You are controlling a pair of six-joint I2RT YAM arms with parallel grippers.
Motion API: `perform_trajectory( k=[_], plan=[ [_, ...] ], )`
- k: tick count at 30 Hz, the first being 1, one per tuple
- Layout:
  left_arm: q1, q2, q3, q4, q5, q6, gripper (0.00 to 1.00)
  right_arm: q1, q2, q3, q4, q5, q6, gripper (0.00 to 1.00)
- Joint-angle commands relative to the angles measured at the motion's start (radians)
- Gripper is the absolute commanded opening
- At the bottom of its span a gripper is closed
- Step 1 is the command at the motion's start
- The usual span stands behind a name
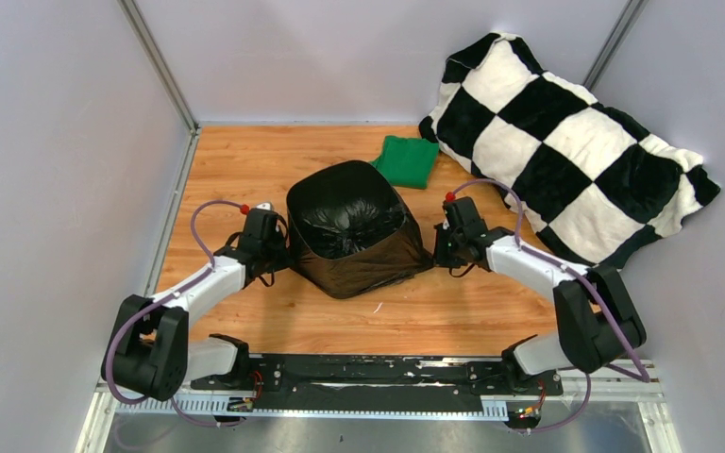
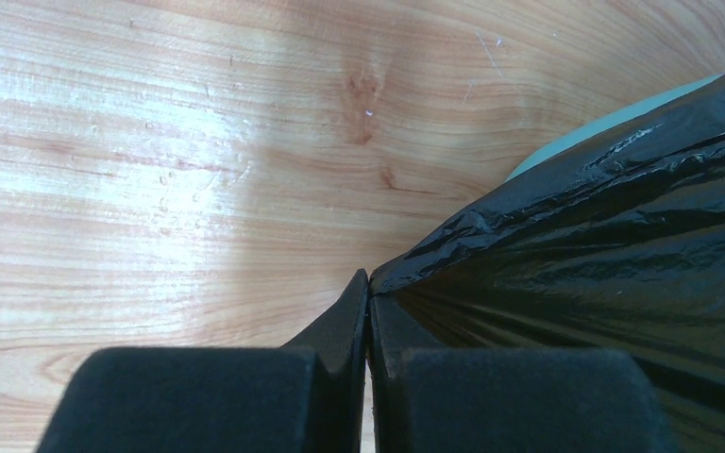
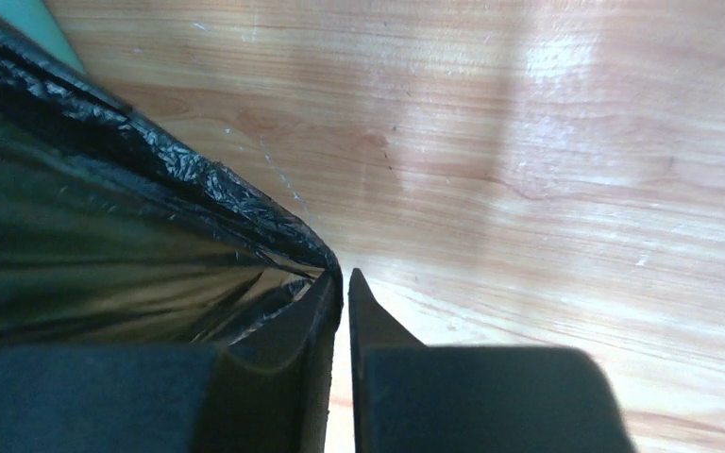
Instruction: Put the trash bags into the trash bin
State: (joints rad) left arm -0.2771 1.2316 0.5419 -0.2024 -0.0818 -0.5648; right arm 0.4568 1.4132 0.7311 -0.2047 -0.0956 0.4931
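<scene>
The black trash bag [image 1: 349, 222] lines the trash bin and drapes down over its outer walls, so the bin is hidden in the top view. A sliver of mint-green bin shows in the left wrist view [image 2: 585, 132] and the right wrist view [image 3: 33, 24]. My left gripper [image 1: 283, 247] is at the bag's left side, low near the table. Its jaws [image 2: 368, 283] are shut on the edge of the bag [image 2: 576, 245]. My right gripper [image 1: 434, 247] is at the bag's right side. Its jaws [image 3: 343, 278] are just opening at the edge of the bag [image 3: 104, 217], which is pulled taut to the tips.
A folded dark green cloth [image 1: 406, 160] lies behind the bin. A large black-and-white checkered pillow [image 1: 566, 151] leans at the back right, close to the right arm. Pale walls enclose the wooden table [image 1: 245, 160] on the left, back and right.
</scene>
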Motion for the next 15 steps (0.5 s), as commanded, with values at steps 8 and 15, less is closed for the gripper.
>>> perform_trajectory(
  k=[8,15],
  plan=[
    [0.006,0.013,-0.023,0.039,0.003,0.016,0.0,0.013,-0.139,0.196,-0.288,0.093,-0.088,0.63],
    [0.006,-0.013,-0.034,0.041,0.012,0.017,0.0,0.042,-0.196,0.491,-0.492,0.068,-0.189,0.64]
  ],
)
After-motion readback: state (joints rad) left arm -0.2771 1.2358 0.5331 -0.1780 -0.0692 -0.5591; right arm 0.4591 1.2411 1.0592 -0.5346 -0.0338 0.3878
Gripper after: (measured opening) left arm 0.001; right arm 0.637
